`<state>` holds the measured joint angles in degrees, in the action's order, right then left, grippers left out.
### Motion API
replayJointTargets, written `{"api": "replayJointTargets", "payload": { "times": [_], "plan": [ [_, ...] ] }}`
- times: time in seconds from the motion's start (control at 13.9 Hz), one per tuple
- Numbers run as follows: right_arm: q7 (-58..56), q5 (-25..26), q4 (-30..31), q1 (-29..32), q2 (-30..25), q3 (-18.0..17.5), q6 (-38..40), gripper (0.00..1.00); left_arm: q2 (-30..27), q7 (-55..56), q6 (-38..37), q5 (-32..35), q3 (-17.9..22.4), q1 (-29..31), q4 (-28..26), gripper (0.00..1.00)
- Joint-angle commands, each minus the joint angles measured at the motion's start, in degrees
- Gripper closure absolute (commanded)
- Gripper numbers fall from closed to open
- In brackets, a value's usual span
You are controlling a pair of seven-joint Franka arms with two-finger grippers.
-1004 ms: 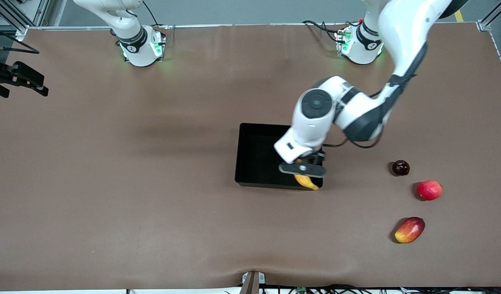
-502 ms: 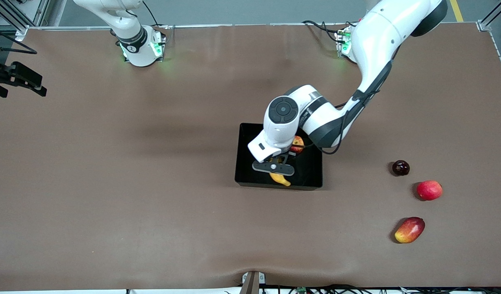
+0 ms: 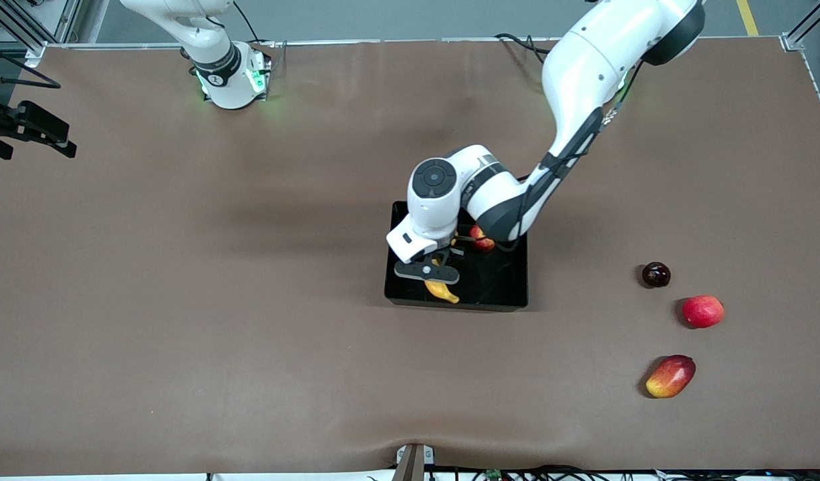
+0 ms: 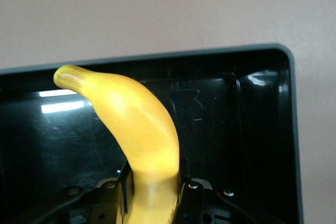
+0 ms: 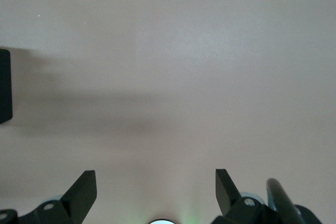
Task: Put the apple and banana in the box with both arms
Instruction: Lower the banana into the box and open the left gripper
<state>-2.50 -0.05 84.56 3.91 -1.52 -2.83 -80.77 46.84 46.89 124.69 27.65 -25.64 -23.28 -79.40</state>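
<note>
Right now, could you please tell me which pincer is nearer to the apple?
Left. The left pincer is over the box, shut on the banana, beside the apple lying in that box. The right pincer waits open over bare table at the right arm's end.

Robotics lab bench setup: two white arms' bases (image 3: 230, 77) bolted along one edge of a brown-covered surface (image 3: 182, 300), aluminium frame rails (image 3: 22, 30) at the corner, loose cables (image 3: 516, 41), grey floor with yellow marking (image 3: 751, 25).

White arms (image 3: 583, 60), dark joint bands
</note>
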Motion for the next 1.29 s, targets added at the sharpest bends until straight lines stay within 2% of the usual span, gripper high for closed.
{"api": "replayJointTargets", "payload": {
  "times": [0.0, 0.65, 0.72, 0.79, 0.93, 1.0, 1.22],
  "plan": [
    [-0.4, -1.1, -1.2, 1.5, 0.6, -0.8, 0.9, 0.0, 1.3, 0.9, 0.8, -0.8, 0.9, -1.2, 1.5, 1.0],
    [-0.4, -1.1, -1.2, 1.6, 0.6, -0.7, 0.9, 0.0, 4.3, 2.9, 0.9, -0.3, 0.9, -2.4, 1.1, 1.0],
    [-0.4, -1.2, -1.2, 1.9, 0.6, -0.8, 0.8, 0.0, 4.3, 2.8, 0.8, -0.2, 0.9, -2.4, 1.1, 0.94],
    [-0.4, -1.1, -1.2, 1.8, 0.6, -0.7, 0.9, 0.0, 4.3, 2.3, 0.8, -0.1, 0.9, -2.3, 1.2, 0.86],
    [-0.4, -1.2, -1.2, 1.8, 0.6, -0.7, 1.3, 0.0, 4.1, 2.3, 0.8, 0.1, 1.2, -2.3, 1.2, 0.51],
    [-0.5, -1.2, -1.2, 1.8, 0.6, -0.7, 1.3, 0.0, 3.7, 2.2, 0.8, 0.1, 1.2, -2.0, 1.4, 0.03],
    [-0.5, -1.2, -1.2, 1.9, 0.6, -0.7, 1.4, 0.0, 0.6, 2.1, -0.2, 0.0, 1.3, -1.1, 1.6, 0.0]
  ]
}}
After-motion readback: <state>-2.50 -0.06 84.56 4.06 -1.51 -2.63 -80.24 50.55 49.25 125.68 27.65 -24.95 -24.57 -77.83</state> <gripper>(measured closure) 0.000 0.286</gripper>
